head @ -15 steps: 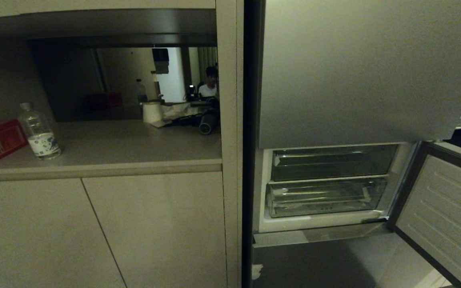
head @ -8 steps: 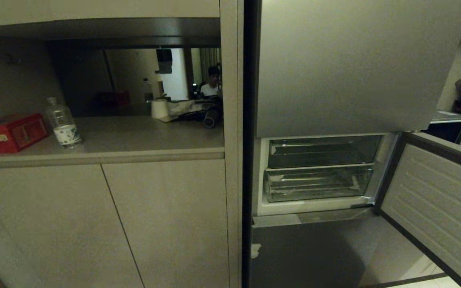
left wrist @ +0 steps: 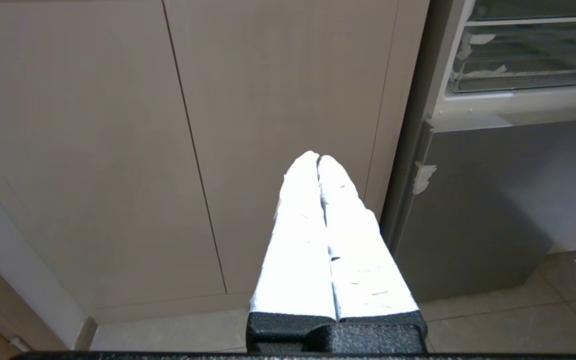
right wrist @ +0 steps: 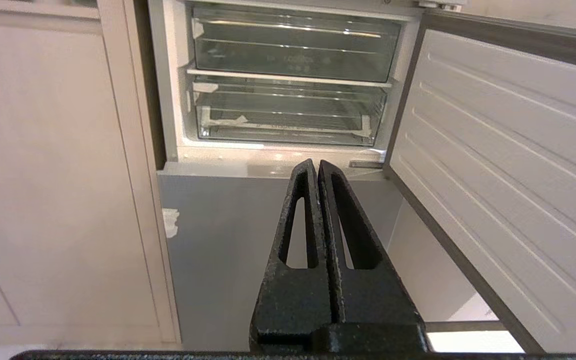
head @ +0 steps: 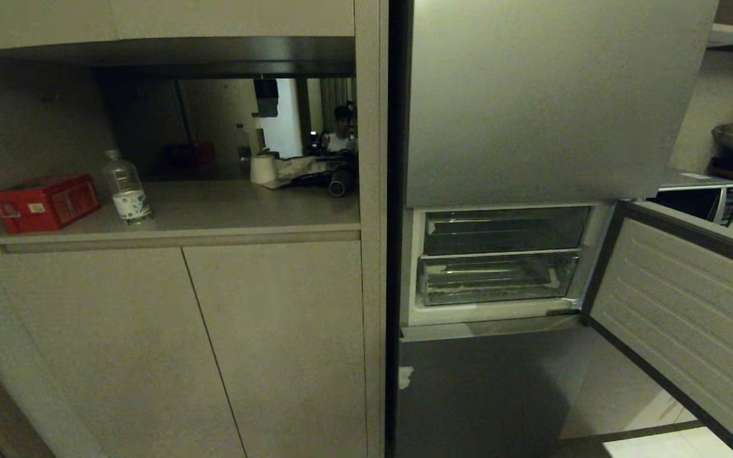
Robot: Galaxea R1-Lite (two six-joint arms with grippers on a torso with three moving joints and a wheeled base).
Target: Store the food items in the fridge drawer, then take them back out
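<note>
Whole scene now smaller and farther in head view, indicating retreat from open fridge drawer (right wrist: pixel 508 150); left gripper (left wrist: pixel 318 159) and right gripper (right wrist: pixel 316 164) clenched empty, clear bins (right wrist: pixel 288 112) ahead of fingertips, no food visible.

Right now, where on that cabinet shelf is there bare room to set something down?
The shelf is bare between the water bottle and the paper roll, along the front edge. It is crowded at the left by the red box and at the back right by clutter.

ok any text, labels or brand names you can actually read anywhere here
None can be read.
red box: a small pale label and printed panels, too blurred to read.
water bottle: white label with dark marks, too small to read.
upper clear bin: faint markings on its front, unreadable.
</note>
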